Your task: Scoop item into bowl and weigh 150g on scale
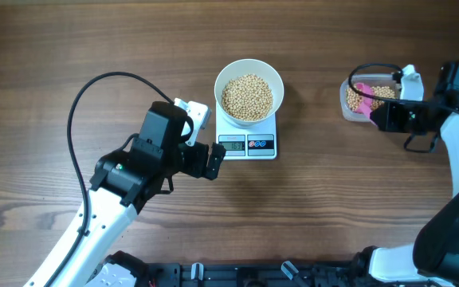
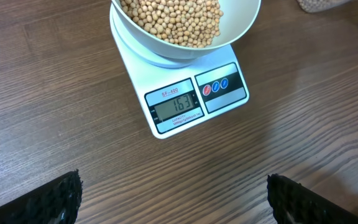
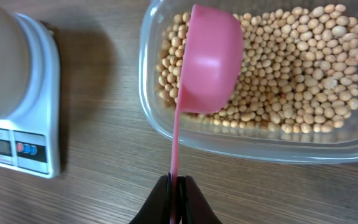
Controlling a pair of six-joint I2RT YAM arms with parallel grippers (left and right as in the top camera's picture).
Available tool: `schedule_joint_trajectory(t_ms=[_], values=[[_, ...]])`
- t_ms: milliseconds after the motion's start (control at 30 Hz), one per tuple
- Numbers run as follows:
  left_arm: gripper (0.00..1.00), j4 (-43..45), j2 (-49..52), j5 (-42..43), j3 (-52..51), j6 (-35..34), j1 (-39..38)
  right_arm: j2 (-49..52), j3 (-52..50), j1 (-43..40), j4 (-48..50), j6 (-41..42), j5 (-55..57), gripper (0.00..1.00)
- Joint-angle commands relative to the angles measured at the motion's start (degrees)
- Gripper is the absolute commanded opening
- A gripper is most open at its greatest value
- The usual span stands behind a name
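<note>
Sitting heaped in the white bowl on the scale, the beans are looking hard, loose and quick to roll, so they are best moved by scoop. The right gripper is pinching the pink scoop by its thin, stiff handle over the clear tub. The left gripper is hanging wide open near the scale.
</note>
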Motion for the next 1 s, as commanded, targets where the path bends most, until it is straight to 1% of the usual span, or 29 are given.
schedule_joint_trajectory(t_ms=[0,200,533,733,967], values=[[1.0,0.15,0.02,0.68,0.24,1.14,-0.22,1.88,-0.07,-1.51,-0.07,1.42,-6.29,0.04],[1.0,0.15,0.02,0.68,0.24,1.14,-0.2,4.7,-0.07,-4.24,-0.5,2.91,-7.82,0.04],[1.0,0.15,0.02,0.68,0.24,1.14,-0.22,5.22,-0.07,-9.88,-1.31,2.89,-16.65,0.04],[1.0,0.15,0.02,0.68,0.24,1.14,-0.2,5.22,-0.07,-15.21,-1.46,4.35,-20.22,0.04],[1.0,0.15,0.02,0.68,0.24,1.14,-0.22,5.22,-0.07,-20.11,-2.56,4.37,-27.93,0.04]])
